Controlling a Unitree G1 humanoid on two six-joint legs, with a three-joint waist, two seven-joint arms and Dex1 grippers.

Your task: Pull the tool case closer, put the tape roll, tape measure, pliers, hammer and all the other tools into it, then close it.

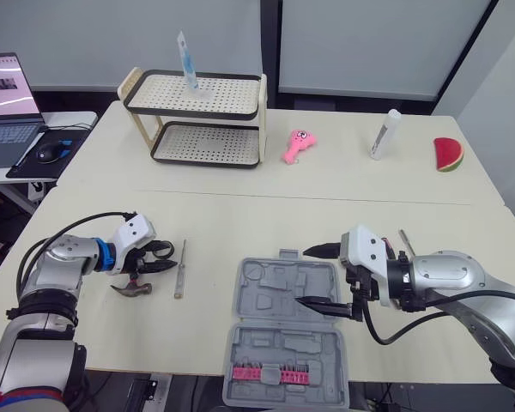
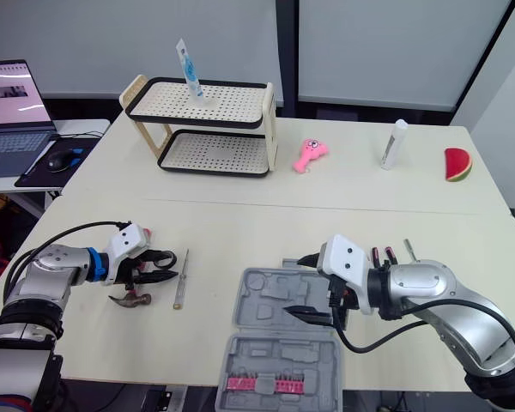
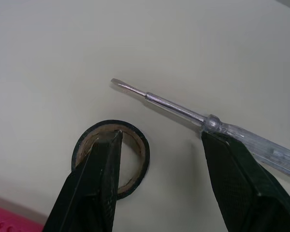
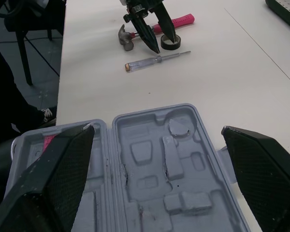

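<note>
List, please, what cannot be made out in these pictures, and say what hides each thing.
1. Hammer: in the head views, the left claw covers its handle.
2. Tools behind the right arm: in the head views, the wrist hides most of them, so their kind is unclear.
3. Screwdriver: in the left wrist view, the picture edge and a finger cut off the handle end.
4. Pink bits in the tool case: too small to identify.

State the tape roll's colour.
The tape roll is black with a brown inner core, clearest in the left wrist view.
</note>
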